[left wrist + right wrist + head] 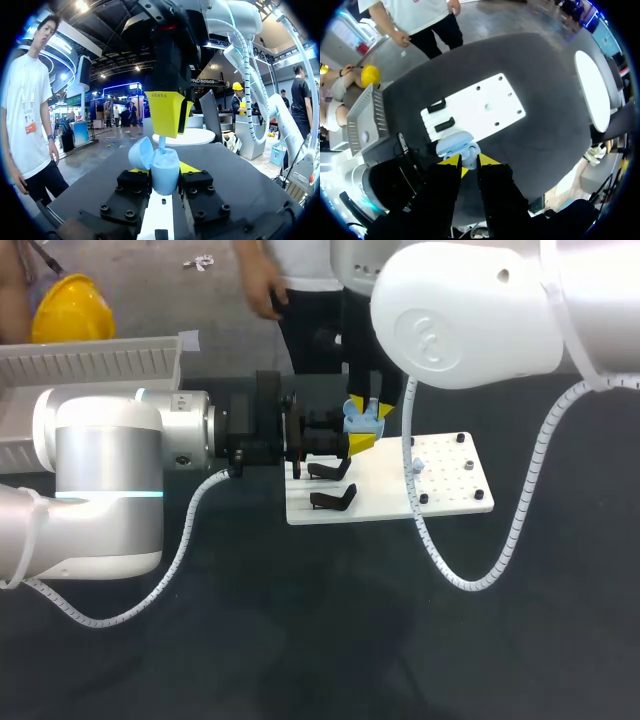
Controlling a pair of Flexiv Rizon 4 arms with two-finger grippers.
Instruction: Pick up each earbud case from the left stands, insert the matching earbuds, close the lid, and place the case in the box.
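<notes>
A light-blue earbud case (165, 175) with its lid (140, 152) swung open sits upright between the fingers of my left gripper (164, 172), which is shut on it. In the head view the case (362, 422) is held above the far edge of the white board (450, 490). My right gripper (167, 112) comes down from above, shut on a small light-blue earbud (162, 142) whose lower end touches the case's opening. The right wrist view shows its yellow tips (468, 161) right over the case (454, 145). Another earbud (415, 468) lies on the board.
Two black stands (330, 470) (334, 501) sit bare on the board's left part. A white ribbed box (90, 365) stands at the table's back left. A person stands beyond the far edge.
</notes>
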